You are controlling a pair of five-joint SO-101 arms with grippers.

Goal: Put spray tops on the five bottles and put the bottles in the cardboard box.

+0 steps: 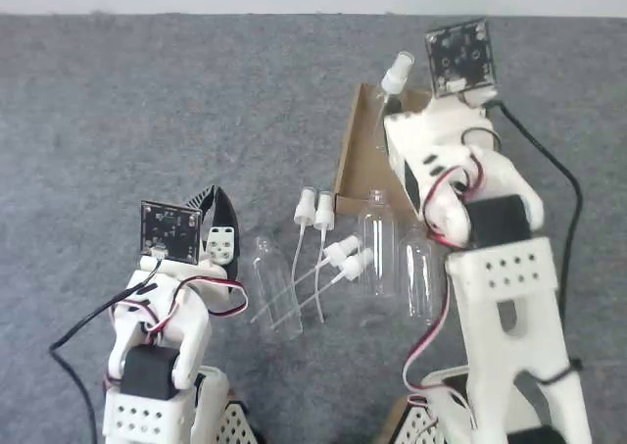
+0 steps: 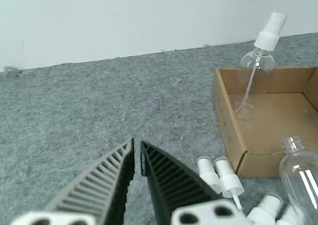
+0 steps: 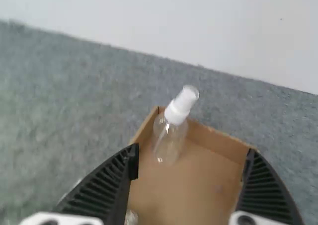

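right gripper point(image 3: 191, 153): jaws spread wide with nothing between them, poised over the cardboard box point(image 3: 218, 139)
capped bottle point(image 3: 170, 128): at 12 o'clock from the right gripper and apart from both jaws; it stands a little tilted in the box's far corner with its spray head on
left gripper point(image 2: 137, 144): fingers pressed almost together on nothing, well above the grey mat point(image 1: 147, 101), at 9 o'clock from the table's middle in the high view
spray tops point(image 1: 324, 209): four loose ones with dip tubes trailing, at 3 o'clock from the left gripper, lying between it and the box
open bottles point(image 1: 377, 233): at least three without tops; one lies at 5 o'clock from the left gripper, and two sit at 6 o'clock from the box, just beside the spray tops
step in hand: by my reading, one bottle of five is finished and boxed, and the rest are not yet capped
next move: the right arm likely has to rise clear without knocking the capped bottle; then one gripper steadies an open bottle by its body while the other, opened first, takes a top by its head and feeds the tube down the neck
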